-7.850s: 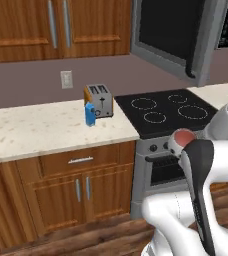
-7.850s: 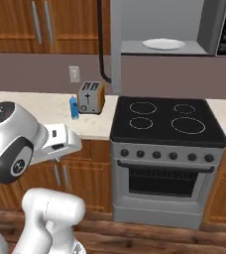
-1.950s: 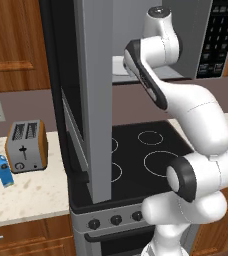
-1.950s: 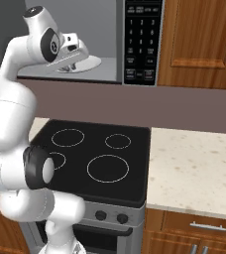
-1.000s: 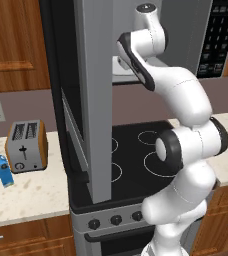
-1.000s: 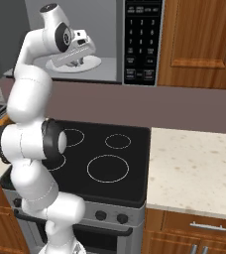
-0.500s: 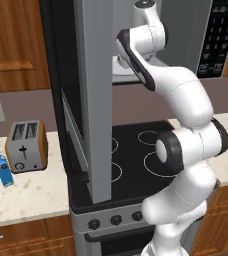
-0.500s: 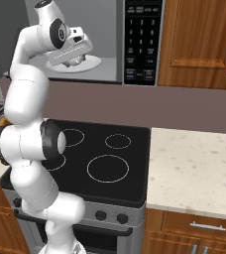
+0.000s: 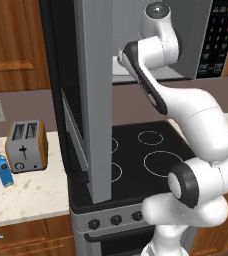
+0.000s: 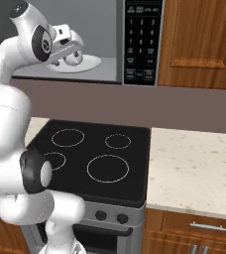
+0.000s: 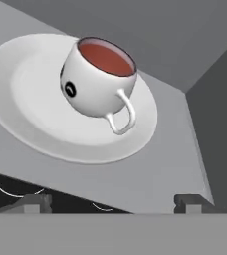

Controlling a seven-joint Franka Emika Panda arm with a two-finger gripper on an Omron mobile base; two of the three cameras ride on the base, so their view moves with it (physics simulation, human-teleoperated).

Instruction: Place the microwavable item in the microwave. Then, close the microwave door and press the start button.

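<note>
The mug (image 11: 99,82) stands on the white turntable plate (image 11: 31,124) inside the microwave (image 10: 135,44) cavity, upright relative to the plate, loop handle turned toward the open front. In the right base view the mug (image 10: 74,58) sits just ahead of the gripper (image 10: 68,52). In the hand view the two finger tips (image 11: 36,201) stand wide apart at the bottom corners with nothing between them, so the gripper (image 11: 113,204) is spread and holds nothing. The mug is free of both tips.

Judged state: placement is complete; the step in hand is the retreat from the cavity, then the door.

Procedure for a clean retreat:
1. Keep the fingers spread and draw the hand straight back along its approach line, out through the opening. Avoid any sideways sweep, since the handle projects toward the hand and could be clipped.
2. Clear the cavity floor and the front lip before lowering or turning the wrist.
3. Confirm the mug remains seated on the plate, not overhanging its rim.

The microwave door (image 9: 93,100) stands swung fully out, edge-on in the left base view, well to the left of the arm. Bring the hand round to its outer face (not the inner glass side) and push until it shuts. The keypad strip (image 10: 142,39) lies to the right of the cavity; the start button cannot be picked out at this size.
</note>
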